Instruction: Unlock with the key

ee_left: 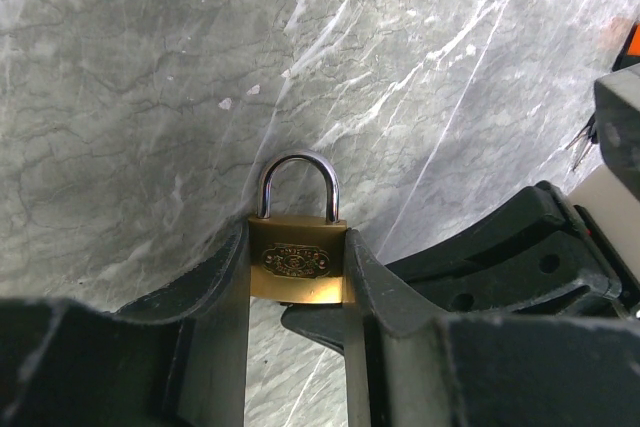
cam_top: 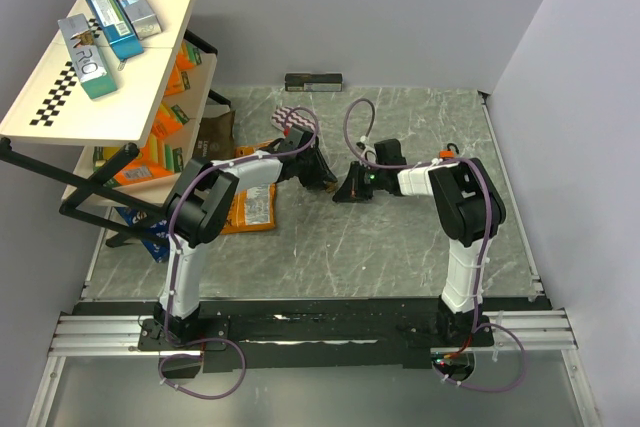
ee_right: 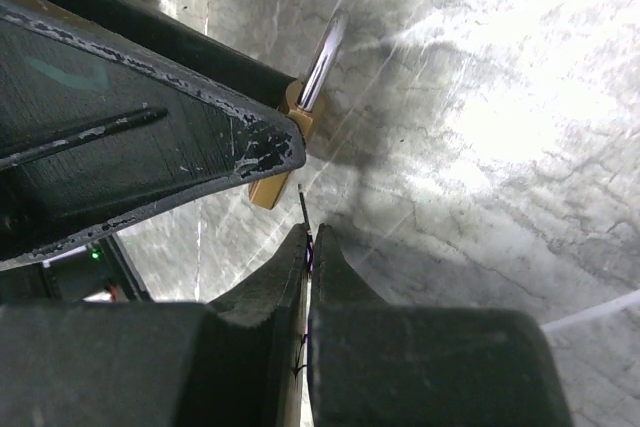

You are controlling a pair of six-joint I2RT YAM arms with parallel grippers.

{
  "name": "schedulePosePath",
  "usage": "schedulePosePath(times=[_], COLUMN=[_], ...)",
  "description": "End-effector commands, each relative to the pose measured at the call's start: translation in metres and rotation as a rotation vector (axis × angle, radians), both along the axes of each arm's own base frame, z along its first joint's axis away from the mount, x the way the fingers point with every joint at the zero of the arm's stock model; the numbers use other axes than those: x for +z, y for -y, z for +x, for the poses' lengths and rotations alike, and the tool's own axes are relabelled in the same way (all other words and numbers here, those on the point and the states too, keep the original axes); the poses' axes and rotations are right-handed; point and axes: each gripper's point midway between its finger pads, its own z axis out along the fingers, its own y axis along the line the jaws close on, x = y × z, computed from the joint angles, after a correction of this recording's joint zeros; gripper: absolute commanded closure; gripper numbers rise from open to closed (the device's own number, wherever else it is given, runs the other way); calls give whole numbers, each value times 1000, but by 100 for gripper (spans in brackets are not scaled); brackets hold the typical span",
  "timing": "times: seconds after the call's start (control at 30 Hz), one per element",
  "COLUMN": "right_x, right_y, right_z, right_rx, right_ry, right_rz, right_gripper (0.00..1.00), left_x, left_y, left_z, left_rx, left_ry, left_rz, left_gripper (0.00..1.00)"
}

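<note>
Padlock (ee_left: 297,259) in left gripper (ee_left: 297,265), key (ee_right: 303,211) pinched

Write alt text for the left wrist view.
The left gripper holds a brass padlock between its jaws, with the shackle shut and pointing up in the picture. Behind it is a grey marbled table, and black parts of the right arm show at the right edge.

I note a glossy brass padlock (ee_left: 297,262) with polished steel shackle (ee_left: 265,192) at frame centre, between my matt, scuffed black plastic fingers (ee_left: 210,307), over a smooth, faintly sheened marbled table (ee_left: 130,97).
</note>
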Motion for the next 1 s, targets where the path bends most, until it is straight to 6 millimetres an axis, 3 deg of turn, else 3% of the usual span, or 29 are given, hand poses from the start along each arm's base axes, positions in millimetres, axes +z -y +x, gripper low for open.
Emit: schedulePosePath(times=[0.0, 0.63, 0.97], right_x=[6, 11, 17], right_y=[0, -8, -12], right_z=[13, -1, 2], right_rx=[27, 91, 101], right_ry=[71, 56, 62], right_rz=[-16, 19, 38], right_gripper=[100, 100, 100], left_x=[-47, -48, -49], left_y=[-15, -9, -9], left_z=[-31, -25, -25], left_rx=[-21, -14, -14], left_ry=[-133, -138, -141], left_rz=[116, 104, 103], left_gripper=[99, 99, 99])
